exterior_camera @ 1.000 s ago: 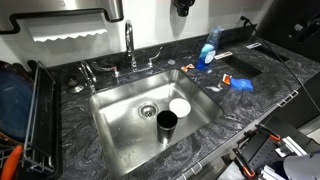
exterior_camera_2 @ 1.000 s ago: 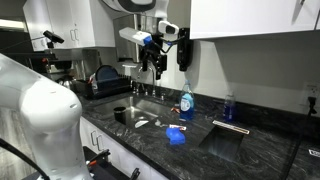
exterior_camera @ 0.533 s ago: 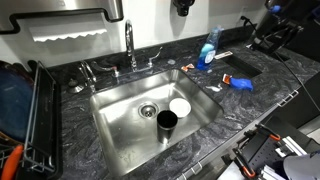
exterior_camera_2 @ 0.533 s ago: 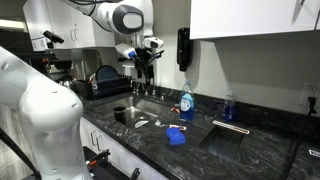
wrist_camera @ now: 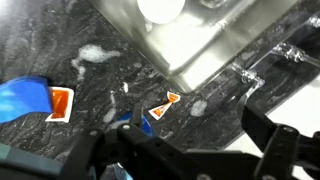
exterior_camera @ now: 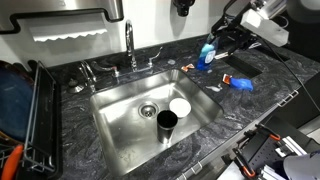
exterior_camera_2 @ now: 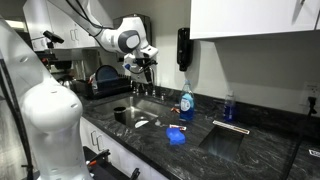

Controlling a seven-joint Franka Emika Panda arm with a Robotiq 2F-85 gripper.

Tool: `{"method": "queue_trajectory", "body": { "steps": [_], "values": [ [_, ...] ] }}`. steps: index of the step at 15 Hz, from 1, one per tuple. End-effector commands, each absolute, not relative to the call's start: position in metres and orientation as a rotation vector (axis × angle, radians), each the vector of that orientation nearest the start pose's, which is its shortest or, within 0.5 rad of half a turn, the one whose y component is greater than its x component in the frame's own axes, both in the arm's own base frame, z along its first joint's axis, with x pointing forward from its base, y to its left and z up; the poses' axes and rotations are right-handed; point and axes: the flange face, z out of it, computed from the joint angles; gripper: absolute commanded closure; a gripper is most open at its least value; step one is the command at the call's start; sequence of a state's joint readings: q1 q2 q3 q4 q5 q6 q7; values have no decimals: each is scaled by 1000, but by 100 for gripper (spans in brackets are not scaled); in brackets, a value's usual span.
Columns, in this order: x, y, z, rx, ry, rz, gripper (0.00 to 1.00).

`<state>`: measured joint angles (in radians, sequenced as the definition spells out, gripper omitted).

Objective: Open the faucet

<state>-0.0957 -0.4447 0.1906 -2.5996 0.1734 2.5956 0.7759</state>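
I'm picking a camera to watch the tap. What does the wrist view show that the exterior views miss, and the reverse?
Only the wrist view: that the gripper has its jaws apart, over the dark counter beside the sink corner. Only the exterior views: the faucet standing whole, the black cup, the blue soap bottle. Both: the sink and the white bowl in it.

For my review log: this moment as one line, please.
hand open, empty, above counter | faucet untouched | task not started
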Motion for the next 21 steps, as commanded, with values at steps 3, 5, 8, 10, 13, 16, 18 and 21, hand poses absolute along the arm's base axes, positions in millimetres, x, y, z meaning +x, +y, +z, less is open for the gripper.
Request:
{"method": "queue_trajectory", "body": {
  "steps": [3,5,8,10,13,16,18,21],
  "values": [
    [453,56,442,-2574,1230,-619,0],
    [459,56,441,-2566,1243,-613,0],
    [474,47,427,-2486,1451,-656,0],
    [484,48,413,-2436,1592,-642,0],
    [497,65,396,-2380,1745,-630,0],
    [521,80,383,-2296,1841,-629,0],
    [541,85,376,-2249,1876,-631,0],
    [576,83,363,-2207,1889,-594,0]
  ]
}}
